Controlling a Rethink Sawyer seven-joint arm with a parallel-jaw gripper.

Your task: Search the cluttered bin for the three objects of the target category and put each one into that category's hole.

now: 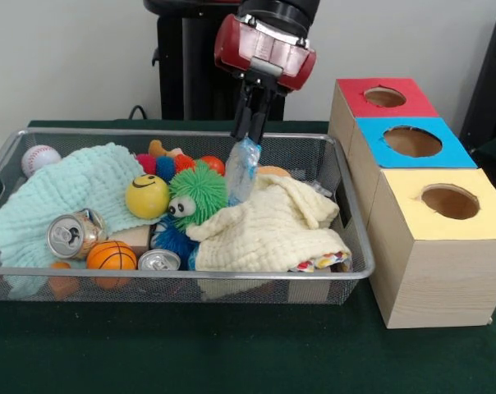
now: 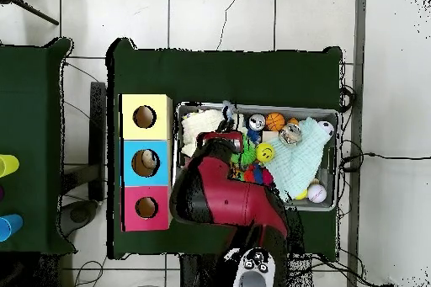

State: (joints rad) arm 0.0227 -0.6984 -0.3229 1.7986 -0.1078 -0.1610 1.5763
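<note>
The wire-mesh bin (image 1: pixel 190 279) sits on the green table, full of toys and cloths; it also shows in the overhead view (image 2: pixel 252 105). My gripper (image 1: pixel 250 138) comes down over the bin's front part, right of the middle, and is shut on the top of a crushed clear bottle with a blue label (image 1: pixel 241 171). The bottle hangs upright, its lower end level with the yellow cloth (image 1: pixel 268 226). No other bottle shows. In the overhead view my red arm (image 2: pixel 223 191) hides part of the bin.
Three wooden boxes with round holes stand right of the bin: red top (image 1: pixel 385 97), blue top (image 1: pixel 412 141), yellow top (image 1: pixel 450 201). In the bin lie a mint cloth (image 1: pixel 67 193), a green spiky ball (image 1: pixel 197 193), a yellow smiley ball (image 1: pixel 147 197) and silver cans (image 1: pixel 67 235).
</note>
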